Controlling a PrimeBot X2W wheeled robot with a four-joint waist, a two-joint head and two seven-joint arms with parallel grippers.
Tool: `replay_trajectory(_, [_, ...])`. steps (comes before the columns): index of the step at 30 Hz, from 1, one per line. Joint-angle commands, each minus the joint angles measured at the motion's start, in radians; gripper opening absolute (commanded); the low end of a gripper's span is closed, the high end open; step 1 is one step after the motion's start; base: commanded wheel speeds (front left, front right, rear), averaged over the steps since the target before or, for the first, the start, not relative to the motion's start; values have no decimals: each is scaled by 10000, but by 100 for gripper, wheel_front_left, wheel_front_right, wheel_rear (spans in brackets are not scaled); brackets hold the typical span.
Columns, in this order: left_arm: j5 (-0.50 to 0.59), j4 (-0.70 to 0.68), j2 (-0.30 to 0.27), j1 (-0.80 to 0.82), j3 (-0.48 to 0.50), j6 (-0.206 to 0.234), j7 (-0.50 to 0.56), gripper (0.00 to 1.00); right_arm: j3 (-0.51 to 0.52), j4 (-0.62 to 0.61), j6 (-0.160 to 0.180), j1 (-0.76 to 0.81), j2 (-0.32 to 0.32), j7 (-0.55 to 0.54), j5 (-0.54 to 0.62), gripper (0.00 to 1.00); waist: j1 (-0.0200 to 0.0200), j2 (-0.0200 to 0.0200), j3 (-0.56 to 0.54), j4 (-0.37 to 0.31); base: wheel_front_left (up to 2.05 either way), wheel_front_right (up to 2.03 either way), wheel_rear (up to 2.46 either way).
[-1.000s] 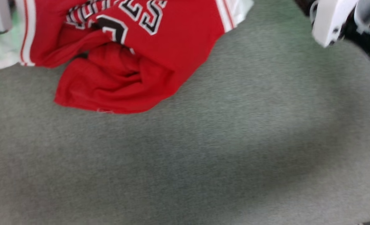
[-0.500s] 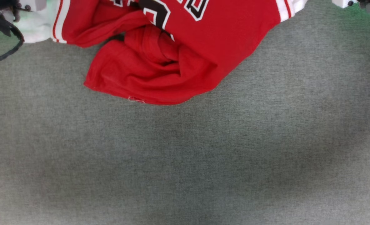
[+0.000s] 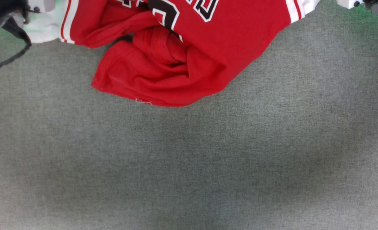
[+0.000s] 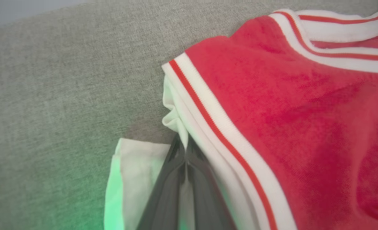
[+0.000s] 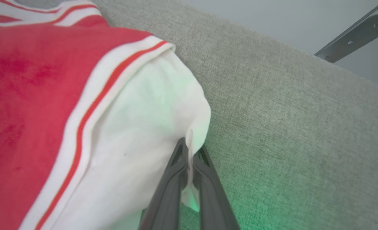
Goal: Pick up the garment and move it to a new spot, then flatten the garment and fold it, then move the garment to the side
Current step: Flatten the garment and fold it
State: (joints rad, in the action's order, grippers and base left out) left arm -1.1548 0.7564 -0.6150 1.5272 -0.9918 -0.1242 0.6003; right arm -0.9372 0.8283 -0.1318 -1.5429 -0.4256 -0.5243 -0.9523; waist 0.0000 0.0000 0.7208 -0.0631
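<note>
Presently: garment (image 3: 189,57), light, limp, thin jersey, lies bunched at counter's (image 3: 189,159) far side. Left end effector (image 4: 185,150) is pinched shut on one white sleeve (image 4: 134,179); right end effector (image 5: 189,153) is pinched shut on other sleeve (image 5: 144,127). Sleeve holds should spread it.

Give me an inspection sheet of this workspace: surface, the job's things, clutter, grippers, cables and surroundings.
Surface: grey woven fabric surface, with soft shadows across it.
Job's things: red jersey lying at the far side, hem bunched in folds, black white-edged numerals partly in view.
Clutter: nothing seen.
Grippers: left gripper shut on one white sleeve; right gripper shut on the other white sleeve.
Cables: dark cable looping beside the left arm and hanging over the surface.
Surroundings: metal bracket past the surface's edge, against a pale wall.
</note>
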Motion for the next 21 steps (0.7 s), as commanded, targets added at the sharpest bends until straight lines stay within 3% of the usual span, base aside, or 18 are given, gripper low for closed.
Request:
replay_trajectory(1, [-171, 67, 757, -1216, -682, -117, 92, 0, -194, 264, 21, 305, -89, 203, -53, 0, 0, 0, -128, 47, 0, 0, 0])
replay_trajectory(6, [-279, 100, 826, -881, -599, -116, -1504, 0, 28, 483, 19, -122, -71, 2088, 59, 0, 0, 0, -524, 160, 0, 0, 0])
replay_trajectory(12, [-242, 695, 917, -240, -353, -77, -3859, 0, 615, 1864, 19, -579, 230, 4794, 504, 0, 0, 0, -1092, 272, 0, 0, 0])
replay_trajectory(16, [-234, 1538, 1394, 335, 149, -65, -5813, 0, 1070, 2927, 19, -1301, 530, 6223, 773, 0, 0, 0, -1358, 329, 0, 0, 0])
replay_trajectory(21, [-239, 2859, 2025, 1338, 821, -46, -7910, 0, 1481, 4031, 19, -2370, 858, 7169, 1006, 0, 0, 0, -1741, 344, 0, 0, 0])
